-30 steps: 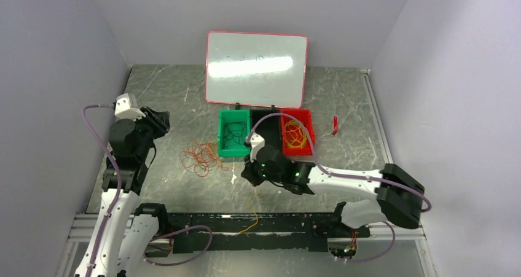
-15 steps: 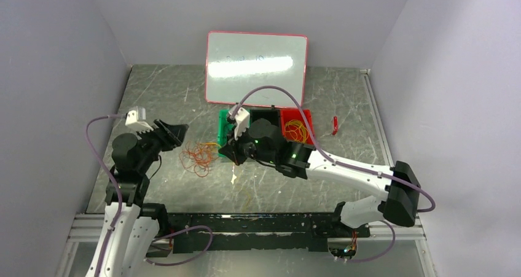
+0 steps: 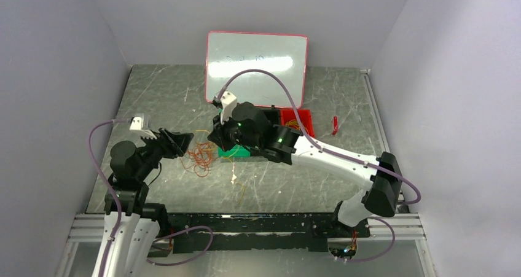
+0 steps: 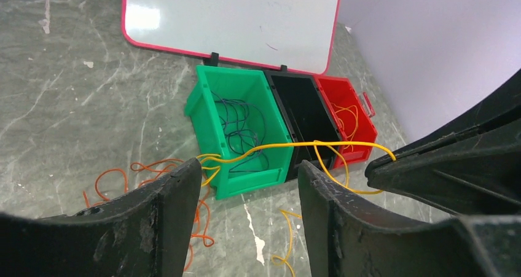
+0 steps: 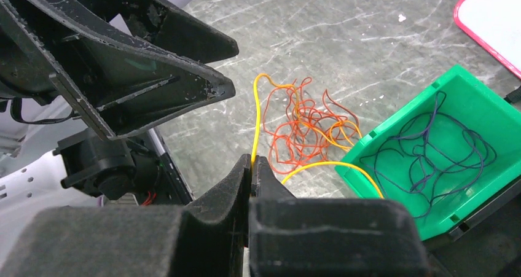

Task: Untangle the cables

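Though some cables (image 4: pixel 236 120) sit binned, the orange tangle (image 3: pixel 198 157) lies loose on the desk (image 3: pixel 160 93). Right claw (image 5: pixel 252 165) pinches a yellow cable (image 5: pixel 255 117); left claw (image 4: pixel 249 185) gapes empty.

— What is the table (image 3: pixel 344 99) made of?
— It looks like grey veined stone, smooth with a dull sheen. The whiteboard (image 3: pixel 256 68) is glossy and throws glare, and its frame looks like pink plastic.
— And the bins?
— Smooth moulded plastic, faintly shiny: green bin (image 4: pixel 255 180), black bin (image 4: pixel 301 105), red bin (image 4: pixel 335 93).
— The cables?
— Thin, wiry and smooth-coated: yellow cable (image 4: pixel 289 145), orange cables (image 5: pixel 305 132), dark cables (image 5: pixel 430 166).
— The grippers?
— The left gripper (image 4: pixel 250 166) has matt black fingers (image 4: pixel 166 222), grainy and scuffed. The right gripper (image 5: pixel 252 163) looks the same.
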{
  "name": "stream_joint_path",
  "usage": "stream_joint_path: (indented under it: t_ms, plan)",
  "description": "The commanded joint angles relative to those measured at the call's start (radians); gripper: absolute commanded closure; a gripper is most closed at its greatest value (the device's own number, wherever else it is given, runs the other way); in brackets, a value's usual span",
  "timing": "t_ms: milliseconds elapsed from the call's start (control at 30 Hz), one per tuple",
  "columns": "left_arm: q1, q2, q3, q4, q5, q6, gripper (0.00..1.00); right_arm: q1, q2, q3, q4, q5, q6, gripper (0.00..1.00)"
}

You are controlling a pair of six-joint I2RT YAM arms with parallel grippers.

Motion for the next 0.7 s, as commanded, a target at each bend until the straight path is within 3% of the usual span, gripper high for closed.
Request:
stream_joint_path:
  t_ms: [0, 433, 667]
  plan:
    - [0.008, 0.027, 0.054, -0.001, 0.054, 0.068, 0.37, -0.022, 0.019, 0.053, -0.055, -0.025, 0.024, 1.00]
    - [0.008, 0.225, 0.093, 0.111, 0.125, 0.199, 0.39, -0.039, 0.035, 0.124, -0.040, -0.230, 0.031, 1.00]
    - [0.006, 0.318, 0.071, 0.276, 0.141, 0.158, 0.43, -0.039, 0.009, 0.114, -0.019, -0.293, 0.056, 1.00]
